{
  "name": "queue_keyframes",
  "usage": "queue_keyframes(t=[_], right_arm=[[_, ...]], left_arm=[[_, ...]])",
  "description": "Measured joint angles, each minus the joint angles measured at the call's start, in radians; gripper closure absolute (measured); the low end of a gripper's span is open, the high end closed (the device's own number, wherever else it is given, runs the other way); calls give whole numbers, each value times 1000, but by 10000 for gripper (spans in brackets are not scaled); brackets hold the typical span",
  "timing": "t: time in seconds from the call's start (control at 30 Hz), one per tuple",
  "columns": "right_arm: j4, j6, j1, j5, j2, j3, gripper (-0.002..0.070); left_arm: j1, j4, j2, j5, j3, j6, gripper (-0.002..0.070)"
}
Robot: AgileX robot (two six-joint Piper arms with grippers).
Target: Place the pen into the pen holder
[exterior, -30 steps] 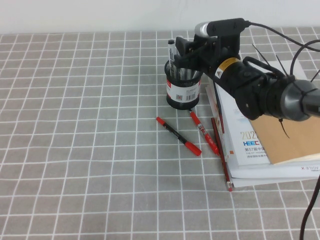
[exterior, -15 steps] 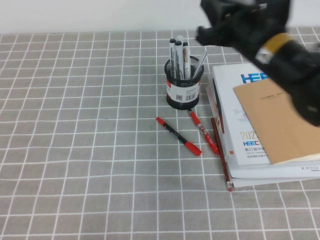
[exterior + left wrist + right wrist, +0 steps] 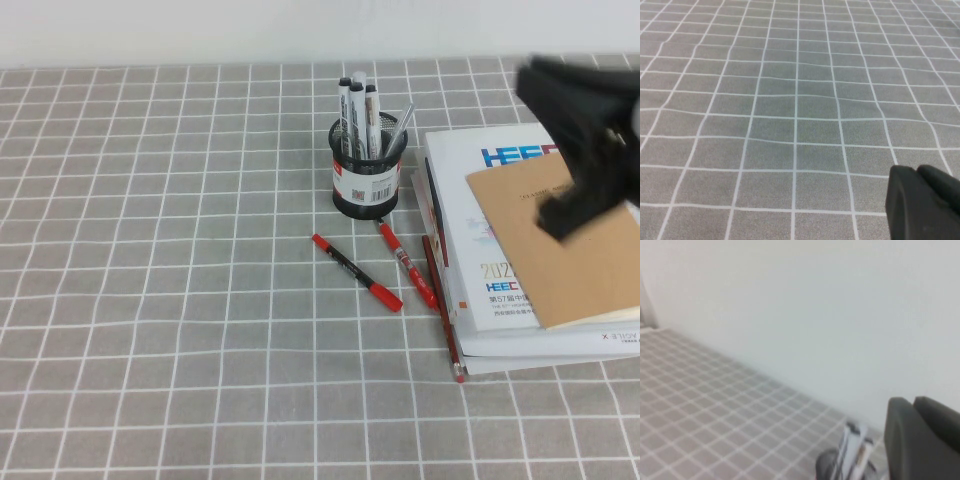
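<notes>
Standing upright in the pen holder (image 3: pixel 368 172) among other markers: the pen (image 3: pixel 358 112), black cap up, at about twelve o'clock from table centre. Wrapping the mesh cup: a white barcode label with a red mark, print too small to read. Lying at three o'clock: a stack of books (image 3: pixel 520 270) showing blue "HEEC" lettering and "202", with a brown notebook (image 3: pixel 545 250) on top. Sprawling at five o'clock from the cup: two red pens (image 3: pixel 356 273) and a red pencil (image 3: pixel 443 310). Hovering blurred above the books: right gripper (image 3: pixel 585 150), fingers pressed together, holding nothing. Showing only as a dark edge over bare checked cloth (image 3: pixel 790 125): left gripper (image 3: pixel 922 205), cannot tell its state. Stretching open from six to ten o'clock: cloth.
</notes>
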Motion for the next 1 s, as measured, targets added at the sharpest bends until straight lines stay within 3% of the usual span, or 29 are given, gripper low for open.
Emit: queue_keyframes(t=[0.2, 0.57, 0.87, 1.0], right_arm=[[28, 0, 0, 111, -141, 136, 688], [81, 0, -35, 566, -477, 218, 688], [100, 0, -283, 561, -743, 390, 688], [161, 0, -320, 510, -777, 450, 688]], left_arm=[[0, 0, 0, 0, 0, 0, 680], [0, 0, 0, 0, 0, 0, 680], [0, 0, 0, 0, 0, 0, 680], [0, 0, 0, 0, 0, 0, 680]])
